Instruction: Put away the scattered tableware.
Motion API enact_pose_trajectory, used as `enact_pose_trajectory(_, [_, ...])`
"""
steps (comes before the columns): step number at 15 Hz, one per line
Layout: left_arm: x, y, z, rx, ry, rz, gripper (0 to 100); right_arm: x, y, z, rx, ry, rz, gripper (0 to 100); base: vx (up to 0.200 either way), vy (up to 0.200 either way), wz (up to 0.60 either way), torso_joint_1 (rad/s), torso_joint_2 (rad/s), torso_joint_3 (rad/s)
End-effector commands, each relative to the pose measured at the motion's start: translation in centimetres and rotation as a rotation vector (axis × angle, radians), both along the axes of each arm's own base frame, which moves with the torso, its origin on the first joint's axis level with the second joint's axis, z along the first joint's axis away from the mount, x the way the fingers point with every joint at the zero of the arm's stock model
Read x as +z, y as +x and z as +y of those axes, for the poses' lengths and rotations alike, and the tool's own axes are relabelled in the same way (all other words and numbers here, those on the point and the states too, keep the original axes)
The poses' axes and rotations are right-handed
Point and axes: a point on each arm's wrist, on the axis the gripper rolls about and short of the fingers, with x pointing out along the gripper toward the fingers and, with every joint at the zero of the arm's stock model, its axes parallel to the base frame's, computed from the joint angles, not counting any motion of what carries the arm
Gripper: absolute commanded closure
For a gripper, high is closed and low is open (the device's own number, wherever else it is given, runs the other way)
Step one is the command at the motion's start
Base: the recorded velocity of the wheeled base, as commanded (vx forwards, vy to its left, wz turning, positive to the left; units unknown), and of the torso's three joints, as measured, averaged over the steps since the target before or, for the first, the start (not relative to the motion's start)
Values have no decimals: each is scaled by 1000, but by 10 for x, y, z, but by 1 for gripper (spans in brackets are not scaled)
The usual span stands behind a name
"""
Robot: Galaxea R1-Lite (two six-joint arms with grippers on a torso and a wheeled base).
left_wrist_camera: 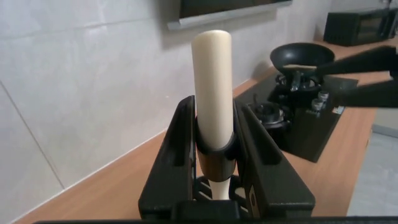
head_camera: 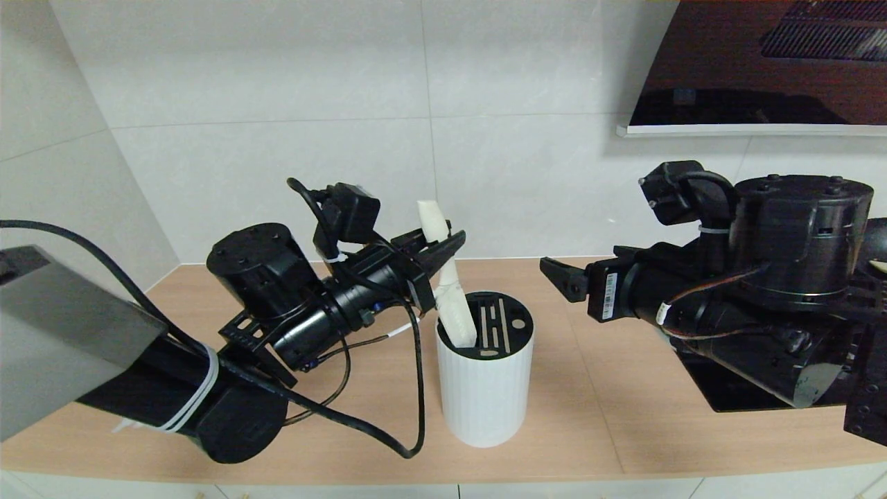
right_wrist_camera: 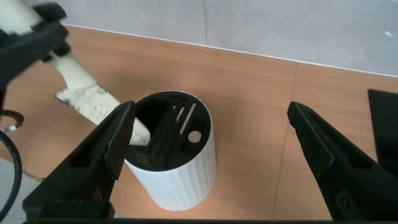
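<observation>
In the head view, we see the left gripper (head_camera: 443, 253) clamped on the upper half of a cream utensil (head_camera: 454, 305). The utensil stands almost upright, its handle up. Its wide end meets the black slotted top of the white holder (head_camera: 485, 395) on the counter (head_camera: 603, 416).

In the left wrist view, the fingers (left_wrist_camera: 183, 130) press the handle from both sides.

In the right wrist view, the right gripper (right_wrist_camera: 211, 111) is to the right of the holder, its fingers far apart. Here the utensil slants down to the holder.
</observation>
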Motion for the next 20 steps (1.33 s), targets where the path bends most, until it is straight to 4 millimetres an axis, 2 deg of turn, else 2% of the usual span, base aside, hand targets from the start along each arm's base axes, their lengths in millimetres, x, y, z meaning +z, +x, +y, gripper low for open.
enact_pose_trajectory(1, [-9, 1, -6, -13, 12, 23, 100, 0, 0, 0, 0, 0, 1, 0, 0, 0, 0, 0, 0, 0])
enact_pose_trajectory(13, [-60, 3, -32, -51, 73, 128, 100, -2, 0, 0, 0, -15, -1, 0, 0, 0, 0, 0, 0, 0])
enact_pose_trajectory(20, [-65, 5, -32, -39, 77, 139, 100, -2, 0, 0, 0, -16, 0, 0, 0, 0, 0, 0, 0, 0])
